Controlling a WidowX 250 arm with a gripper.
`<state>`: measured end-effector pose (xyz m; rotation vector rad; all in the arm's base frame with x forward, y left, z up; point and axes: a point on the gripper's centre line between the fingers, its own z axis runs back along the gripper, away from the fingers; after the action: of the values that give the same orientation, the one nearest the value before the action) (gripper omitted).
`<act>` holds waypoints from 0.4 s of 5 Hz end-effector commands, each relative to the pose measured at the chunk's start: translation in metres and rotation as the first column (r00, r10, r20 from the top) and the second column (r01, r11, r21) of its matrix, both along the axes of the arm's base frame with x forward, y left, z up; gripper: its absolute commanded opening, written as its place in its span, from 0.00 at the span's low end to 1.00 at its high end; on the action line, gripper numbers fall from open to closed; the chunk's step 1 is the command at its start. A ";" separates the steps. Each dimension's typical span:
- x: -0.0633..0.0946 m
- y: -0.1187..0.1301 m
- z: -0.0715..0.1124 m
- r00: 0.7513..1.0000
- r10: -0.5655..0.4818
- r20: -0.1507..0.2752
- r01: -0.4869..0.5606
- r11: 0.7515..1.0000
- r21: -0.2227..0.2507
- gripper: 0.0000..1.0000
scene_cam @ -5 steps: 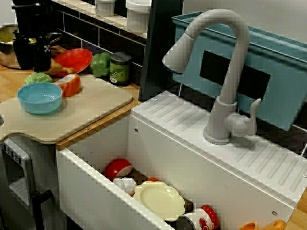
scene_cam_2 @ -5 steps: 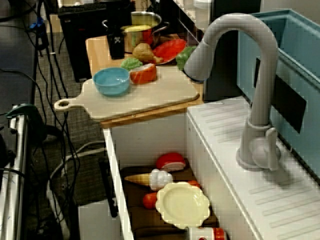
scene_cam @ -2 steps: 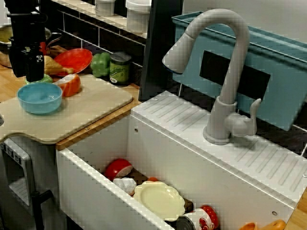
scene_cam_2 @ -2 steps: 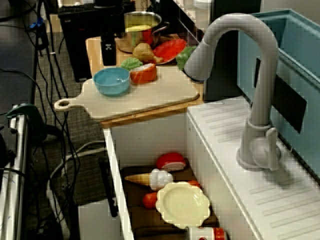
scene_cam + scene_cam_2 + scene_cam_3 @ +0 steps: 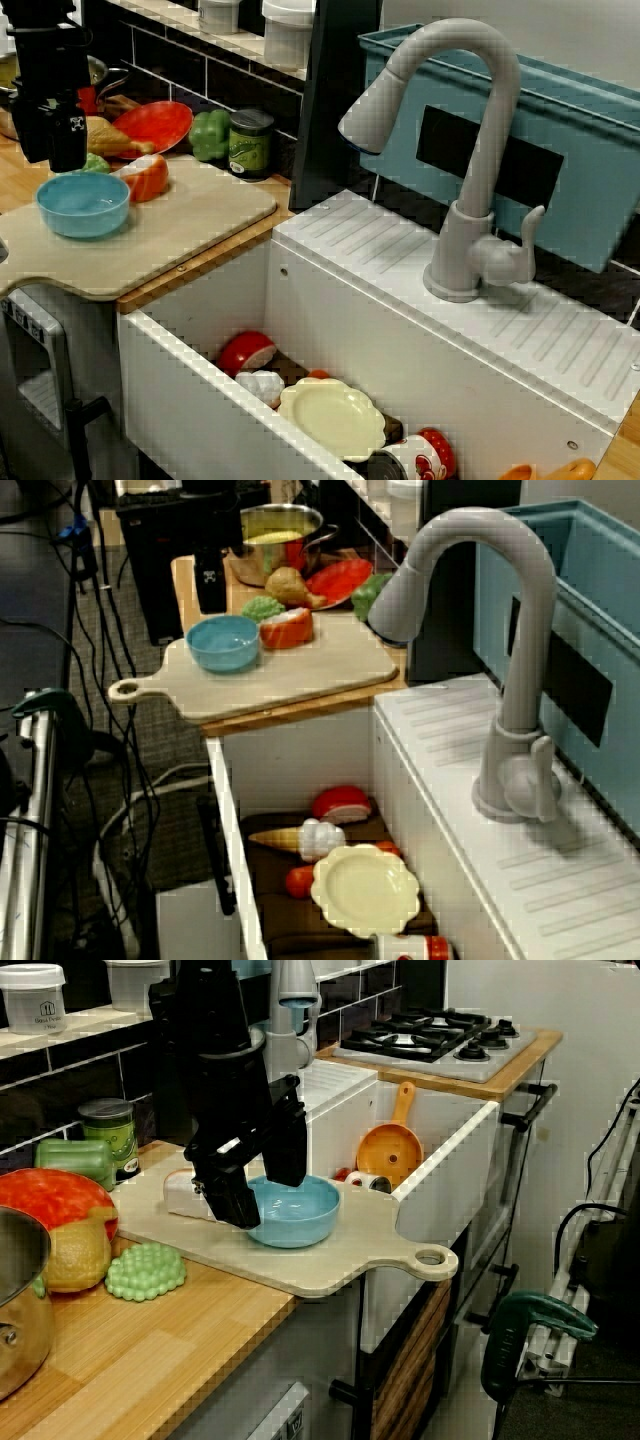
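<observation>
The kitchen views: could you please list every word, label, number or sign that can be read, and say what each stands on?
No text can be read in any view.
Tub: dark label with a small logo, too blurred to read.
Jar: green printed label, too small to read.
Gripper: small white mark, not legible.
Can: red and white pattern, no words legible.

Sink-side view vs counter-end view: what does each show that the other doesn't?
Only the sink-side view: the yellow plate down in the sink, and the teal bin behind the faucet.
Only the counter-end view: the stove, and the gap between the fingers of the gripper, which is open by the blue bowl.
Both: gripper, blue bowl, cutting board, green can.
</observation>
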<state>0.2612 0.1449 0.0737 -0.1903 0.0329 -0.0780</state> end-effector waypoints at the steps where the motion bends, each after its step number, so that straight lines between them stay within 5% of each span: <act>1: 0.001 0.008 0.011 0.993 0.044 0.107 -0.050 0.998 0.047 1.00; 2: 0.000 0.008 0.007 0.989 0.068 0.132 -0.076 0.996 0.055 1.00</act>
<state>0.2581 0.1476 0.0627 -0.1601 -0.0500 -0.0146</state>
